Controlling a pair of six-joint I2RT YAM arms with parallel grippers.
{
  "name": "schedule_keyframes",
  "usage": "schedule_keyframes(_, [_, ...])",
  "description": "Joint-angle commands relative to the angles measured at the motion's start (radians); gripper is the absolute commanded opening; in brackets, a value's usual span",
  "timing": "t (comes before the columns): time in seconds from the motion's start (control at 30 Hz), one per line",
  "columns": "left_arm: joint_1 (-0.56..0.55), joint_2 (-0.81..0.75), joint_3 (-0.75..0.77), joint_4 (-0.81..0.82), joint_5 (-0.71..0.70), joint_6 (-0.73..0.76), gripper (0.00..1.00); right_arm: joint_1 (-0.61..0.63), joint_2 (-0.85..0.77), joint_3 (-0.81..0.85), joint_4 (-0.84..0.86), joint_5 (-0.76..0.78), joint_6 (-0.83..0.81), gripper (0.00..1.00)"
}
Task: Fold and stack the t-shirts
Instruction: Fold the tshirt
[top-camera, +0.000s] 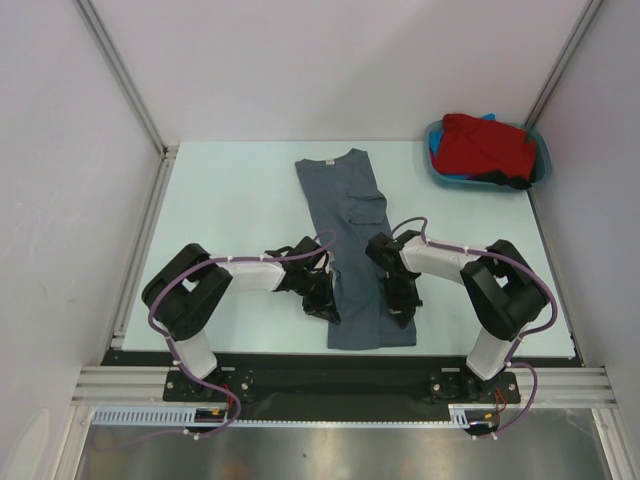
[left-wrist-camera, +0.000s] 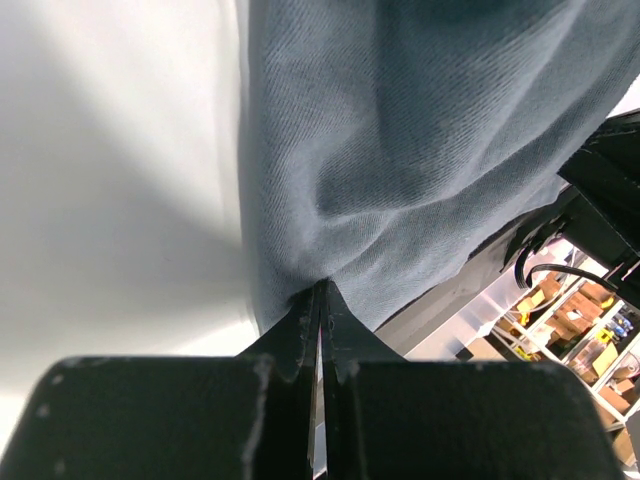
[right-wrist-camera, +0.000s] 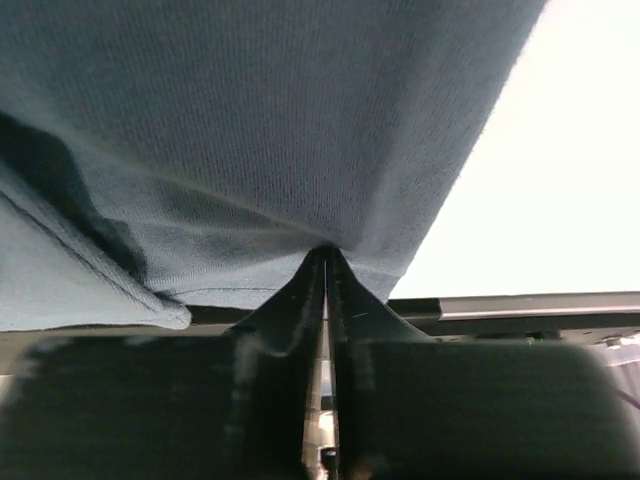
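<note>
Bench (top-camera: 240, 200): pale surface, white panels on 3 sides, arm bases at the near edge.
Grey t-shirt (top-camera: 350, 200): lies flat mid-bench as a long narrow strip, collar at the far end, hem near the bases.
Left tool (top-camera: 325, 305): jaws pressed together on the shirt's near left edge, cloth puckered at the tips.
Right tool (top-camera: 400, 308): jaws likewise closed, pinching the near right edge.
Teal tub (top-camera: 541, 160): far right corner of the bench, well apart from the grey shirt.
Red t-shirt (top-camera: 485, 145): heaped in the tub, blue cloth (top-camera: 489, 118) and black cloth (top-camera: 517, 183) peeking out at its edges.
</note>
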Motion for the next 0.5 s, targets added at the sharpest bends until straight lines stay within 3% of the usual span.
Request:
schedule_keyframes(0.0, [-0.010,0.017,0.012,0.003,-0.020,0.023,0.01,0.006,-0.005,-0.003,-0.009,0.022,0.001,0.09])
schedule_keyframes(0.1, [-0.010,0.018,0.012,0.002,-0.019,0.023,0.01,0.006,-0.016,-0.003,-0.009,0.022,0.003,0.41])
schedule_keyframes(0.2, [-0.010,0.018,0.013,0.002,-0.017,0.022,0.01,0.006,-0.021,-0.004,-0.012,0.022,0.003,0.53])
schedule_keyframes(0.47, [-0.010,0.023,0.018,-0.001,-0.019,0.025,0.01,0.006,0.009,-0.021,0.017,0.014,-0.005,0.50])
